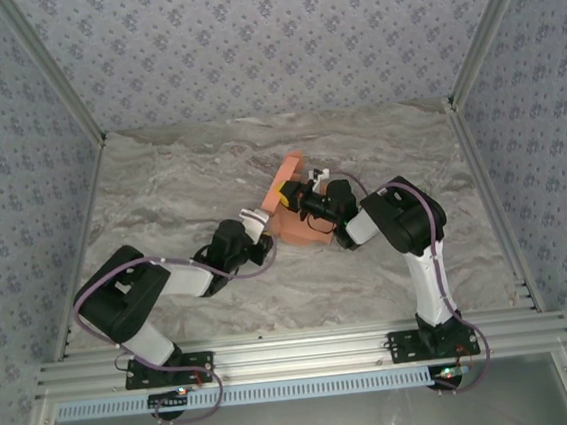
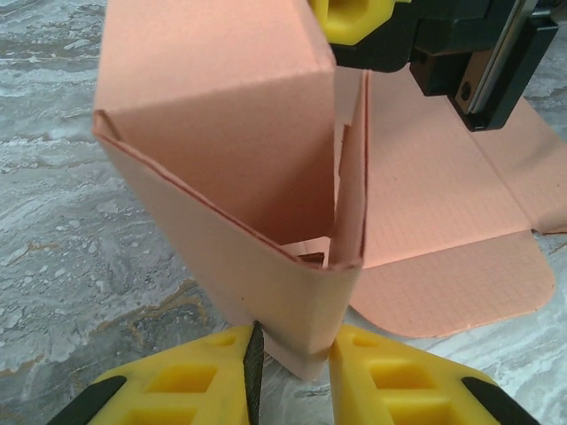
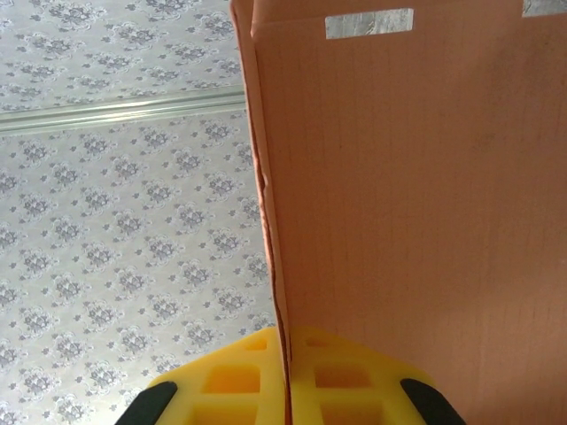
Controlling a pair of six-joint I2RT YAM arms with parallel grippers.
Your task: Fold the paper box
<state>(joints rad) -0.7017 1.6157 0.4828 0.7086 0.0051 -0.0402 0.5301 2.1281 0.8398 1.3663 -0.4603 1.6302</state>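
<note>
Both arms: left end effector (image 2: 292,359), right end effector (image 3: 288,359) clamping paper box (image 2: 221,177).
Tear risk: opposed pulls between them (thin card).

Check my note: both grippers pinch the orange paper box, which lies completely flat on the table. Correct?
Not flat. The left wrist view shows the paper box partly folded, its walls standing up from the table. The left gripper and right gripper do both pinch it.
</note>
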